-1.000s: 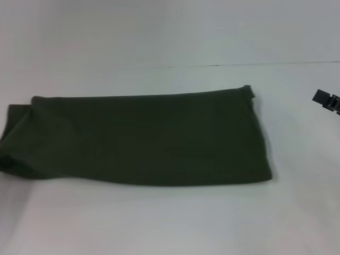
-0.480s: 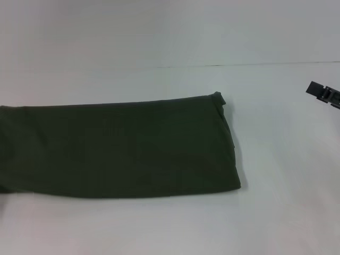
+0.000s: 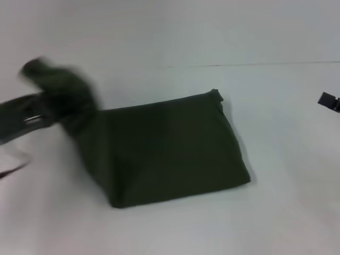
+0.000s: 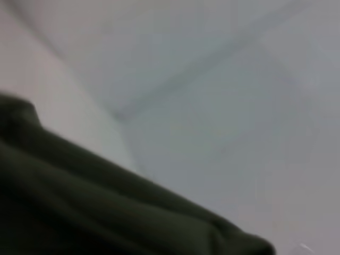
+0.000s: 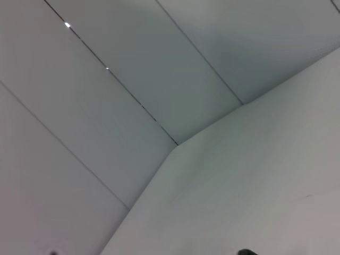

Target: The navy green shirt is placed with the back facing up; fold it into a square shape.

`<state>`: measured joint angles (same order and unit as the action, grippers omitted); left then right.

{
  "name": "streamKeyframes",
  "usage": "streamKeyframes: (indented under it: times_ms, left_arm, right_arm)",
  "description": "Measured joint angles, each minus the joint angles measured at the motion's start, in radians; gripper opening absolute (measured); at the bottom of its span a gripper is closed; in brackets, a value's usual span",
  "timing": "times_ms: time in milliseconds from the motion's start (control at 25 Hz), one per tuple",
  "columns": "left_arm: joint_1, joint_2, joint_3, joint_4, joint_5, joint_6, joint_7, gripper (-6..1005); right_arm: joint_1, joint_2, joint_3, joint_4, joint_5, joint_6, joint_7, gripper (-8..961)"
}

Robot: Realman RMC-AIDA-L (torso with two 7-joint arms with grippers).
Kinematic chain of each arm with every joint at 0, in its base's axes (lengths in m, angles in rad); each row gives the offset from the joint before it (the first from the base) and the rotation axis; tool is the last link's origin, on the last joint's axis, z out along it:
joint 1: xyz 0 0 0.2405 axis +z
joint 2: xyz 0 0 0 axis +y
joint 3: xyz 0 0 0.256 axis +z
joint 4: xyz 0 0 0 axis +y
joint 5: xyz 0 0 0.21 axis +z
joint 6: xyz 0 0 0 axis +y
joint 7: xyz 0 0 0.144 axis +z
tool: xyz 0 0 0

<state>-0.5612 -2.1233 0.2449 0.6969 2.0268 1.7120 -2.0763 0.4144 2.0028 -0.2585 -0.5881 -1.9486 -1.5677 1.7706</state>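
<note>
The left pincer (image 3: 40,109) is at the left end of the navy green shirt (image 3: 170,149), raised above the tabletop (image 3: 276,212) and clenched on a bunch of the shirt's cloth. That gathered end stands lifted as a blurred dark lump, above and to the left of the part of the shirt that lies flat. From the lump the cloth slopes down to the right into the flat part.

The flat part of the shirt lies on the white tabletop as a folded, roughly four-sided panel, plain side showing, with one corner pointing up and away from the robot and its near edge running slantwise. In the left wrist view the shirt (image 4: 95,212) fills the lower part as dark folds, with pale tabletop beyond it.

The right pincer (image 3: 329,101) sits well apart to the right of the shirt, at the edge of the head view, touching no cloth; it is open. The right wrist view shows only pale surfaces.
</note>
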Motion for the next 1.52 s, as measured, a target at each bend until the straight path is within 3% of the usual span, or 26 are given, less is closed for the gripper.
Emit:
streamKeyframes:
  times_ms: [80, 160, 320, 360, 480, 640, 720, 840, 1040, 1280, 1520]
  left_arm:
    - [-0.076, -0.031, 0.046, -0.053, -0.009, -0.04, 0.04, 95]
    - [-0.144, -0.046, 0.084, -0.137, -0.016, -0.093, 0.084, 96]
    - [-0.304, -0.048, 0.153, -0.43, -0.026, -0.319, 0.208, 97]
    - [-0.304, -0.048, 0.153, -0.43, -0.026, -0.319, 0.208, 97]
    - [-0.338, -0.053, 0.147, -0.593, -0.042, -0.481, 0.282, 98]
    - [-0.28, -0.053, 0.016, -0.78, -0.067, -0.616, 0.469, 99]
    - [-0.228, -0.053, -0.043, -0.832, -0.064, -0.627, 0.553, 100]
    - [-0.188, -0.053, -0.063, -0.858, -0.06, -0.601, 0.616, 101]
    - [-0.193, -0.053, -0.057, -0.87, -0.016, -0.574, 0.651, 371]
    - [-0.172, -0.051, -0.057, -0.813, 0.042, -0.385, 0.686, 555]
    - [-0.072, -0.046, -0.051, -0.64, 0.044, -0.096, 0.727, 678]
  right_arm:
    - [-0.009, -0.006, -0.001, 0.0, 0.0, -0.015, -0.006, 907]
    - [-0.016, -0.011, -0.001, 0.0, 0.0, -0.035, -0.013, 907]
    - [-0.034, -0.024, 0.001, -0.006, 0.001, -0.072, -0.016, 907]
    - [-0.037, -0.028, 0.001, -0.006, 0.001, -0.078, -0.018, 907]
    - [-0.039, -0.035, 0.0, -0.006, 0.001, -0.09, -0.026, 907]
    - [0.003, -0.025, -0.009, -0.003, -0.001, -0.102, -0.027, 907]
    - [0.028, -0.019, -0.017, 0.002, -0.003, -0.101, -0.027, 907]
    - [0.047, -0.011, -0.035, 0.004, -0.003, -0.091, -0.027, 907]
    - [0.038, -0.009, -0.038, 0.006, -0.001, -0.077, -0.027, 907]
    - [0.037, -0.008, -0.038, 0.007, -0.006, -0.056, -0.024, 907]
    - [0.061, -0.011, -0.102, 0.008, -0.01, -0.008, -0.015, 907]
